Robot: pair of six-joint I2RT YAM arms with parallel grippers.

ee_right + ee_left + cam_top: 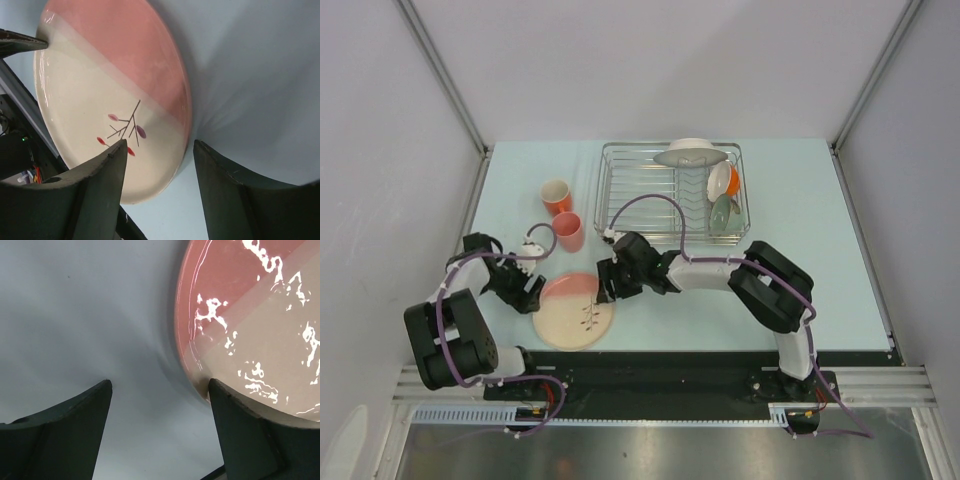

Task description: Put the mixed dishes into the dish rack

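The left gripper (160, 385) has its jaws wide apart and holds nothing. One finger (250, 435) is over the edge of the cream-and-pink plate (260, 340). The other finger is off the plate, over bare table.

The right gripper (160, 145) is also apart, and the plate's rim sits in the gap. It is not pinching it.

The plate lies flat on the pale blue table (820, 260), between the two grippers. Just behind the plate stands the near orange cup (568, 231), and behind that the far orange cup (556, 196). Behind the plate and to the right is the dish rack (620, 190). It holds the pale green bowl (722, 214), the small white-and-orange bowl (722, 180) and, farthest from the plate, the large white plate (692, 153).

Plain white walls (640, 60) with grey metal posts (440, 70) stand around the table.
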